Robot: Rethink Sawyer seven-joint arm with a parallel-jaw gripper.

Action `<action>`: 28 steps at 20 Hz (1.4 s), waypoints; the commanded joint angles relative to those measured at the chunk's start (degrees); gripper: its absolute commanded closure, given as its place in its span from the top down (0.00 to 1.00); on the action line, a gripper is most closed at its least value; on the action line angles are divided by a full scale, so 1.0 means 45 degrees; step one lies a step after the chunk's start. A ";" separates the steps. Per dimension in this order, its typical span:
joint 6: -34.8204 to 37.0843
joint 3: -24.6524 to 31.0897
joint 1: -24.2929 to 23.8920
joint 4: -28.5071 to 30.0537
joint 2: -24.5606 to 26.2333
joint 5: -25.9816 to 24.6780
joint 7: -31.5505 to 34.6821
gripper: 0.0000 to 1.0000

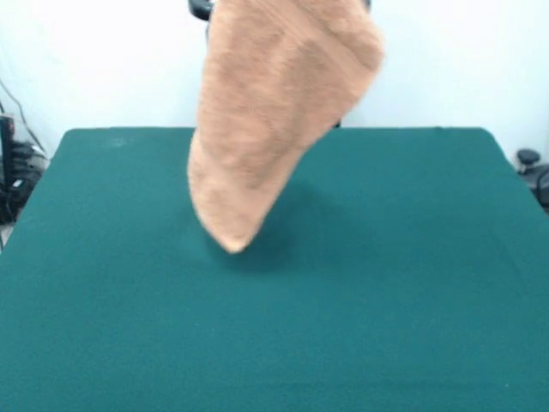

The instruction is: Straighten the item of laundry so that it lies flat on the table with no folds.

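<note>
The item of laundry (274, 112), a light orange-tan fluffy towel, hangs in the air above the far middle of the table (386, 283). It is bunched and folded lengthwise, wide at the top and narrowing to a rounded tip (232, 243) low over the dark green cloth. A shadow lies just beside that tip. I cannot tell whether the tip touches the cloth. A ribbed band crosses the towel near its upper right. Its top runs out past the picture's upper edge, so whatever holds it is out of view. The gripper does not show.
A small dark piece of machinery (200, 9) shows beside the towel at the top edge. Black cables and gear (15, 172) sit off the table's left side, and a dark object (533, 170) off its right. A white wall stands behind.
</note>
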 commanded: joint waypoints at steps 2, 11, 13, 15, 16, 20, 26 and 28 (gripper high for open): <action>0.0625 0.2872 -0.1560 0.0058 -0.0067 -0.0401 -0.3105 0.00; -0.0041 0.4163 -0.3110 0.0577 -0.0343 -0.0718 -0.3741 0.00; -0.0162 0.4533 -0.3537 0.0735 -0.0453 -0.0805 -0.3914 0.00; -0.0227 0.4779 -0.3820 0.0834 -0.0547 -0.0888 -0.4053 0.00; -0.0284 0.4909 -0.3961 0.0922 -0.0596 -0.0935 -0.4070 0.00; -0.0619 0.5395 -0.4470 0.1208 -0.0698 -0.1172 -0.4076 0.00; -0.1904 0.5984 -0.4940 0.1767 -0.0400 -0.1993 -0.3240 0.00; -0.2435 0.6105 -0.4913 0.1942 -0.0245 -0.2369 -0.2668 0.00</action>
